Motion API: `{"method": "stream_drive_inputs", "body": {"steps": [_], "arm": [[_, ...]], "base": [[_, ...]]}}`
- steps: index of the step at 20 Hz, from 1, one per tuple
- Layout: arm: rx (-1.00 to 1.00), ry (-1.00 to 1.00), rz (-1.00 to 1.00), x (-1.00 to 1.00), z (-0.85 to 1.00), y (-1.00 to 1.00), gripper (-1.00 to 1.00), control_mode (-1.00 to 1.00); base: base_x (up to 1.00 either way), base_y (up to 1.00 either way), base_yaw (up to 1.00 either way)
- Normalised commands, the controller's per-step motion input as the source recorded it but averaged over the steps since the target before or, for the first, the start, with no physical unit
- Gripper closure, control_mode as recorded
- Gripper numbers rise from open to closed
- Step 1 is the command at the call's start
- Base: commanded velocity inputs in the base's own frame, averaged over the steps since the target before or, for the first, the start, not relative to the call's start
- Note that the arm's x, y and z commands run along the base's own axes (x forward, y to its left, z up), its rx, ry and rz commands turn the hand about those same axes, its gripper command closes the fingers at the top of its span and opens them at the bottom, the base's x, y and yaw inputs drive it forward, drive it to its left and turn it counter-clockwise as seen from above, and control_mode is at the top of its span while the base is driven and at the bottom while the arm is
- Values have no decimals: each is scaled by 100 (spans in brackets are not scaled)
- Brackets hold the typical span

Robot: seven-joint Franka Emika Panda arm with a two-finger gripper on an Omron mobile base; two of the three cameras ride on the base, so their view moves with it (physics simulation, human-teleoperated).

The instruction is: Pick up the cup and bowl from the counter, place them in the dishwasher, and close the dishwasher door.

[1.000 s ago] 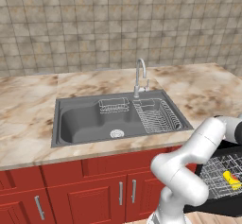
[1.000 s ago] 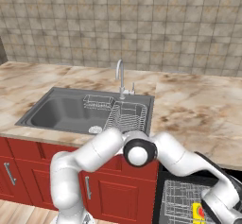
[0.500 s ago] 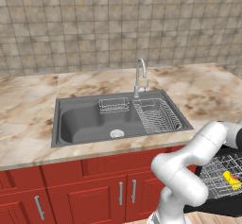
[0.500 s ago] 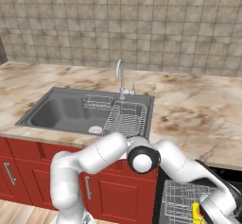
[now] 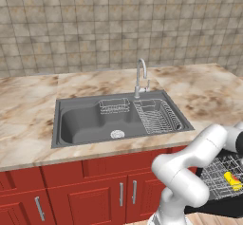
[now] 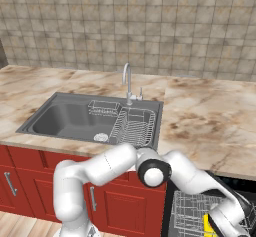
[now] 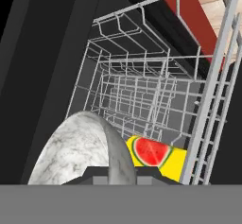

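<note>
The small bright yellow cup [image 5: 232, 180] is partly covered by white rack wires in the left base view and cut by the bottom edge in the right base view [image 6: 208, 225]. In the hand view, the grey marbled round bowl [image 7: 80, 152] hides part of the cup, and its lower part runs out of the picture. The jaws are visible at the bottom. The black dishwasher [image 6: 235, 187] is cut off at the picture's right and bottom edges.
</note>
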Motion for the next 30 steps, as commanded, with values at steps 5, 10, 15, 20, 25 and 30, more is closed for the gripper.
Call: {"method": "stream_drive_inputs", "body": {"steps": [5,10,15,20,25,30], "arm": [[-1,-2,-1,18,-49,-2,100,-100],[-1,0,0,0,-61,0,100,-100],[-3,-2,0,0,-48,-5,100,-100],[-4,-4,0,0,-35,-9,100,-100],[-3,-5,0,-1,-28,-8,-100,-100],[-4,-15,0,-41,-2,-24,-100,-100]], "base": [[0,0,0],[0,0,0],[0,0,0],[0,0,0],[0,0,0],[0,0,0]]}}
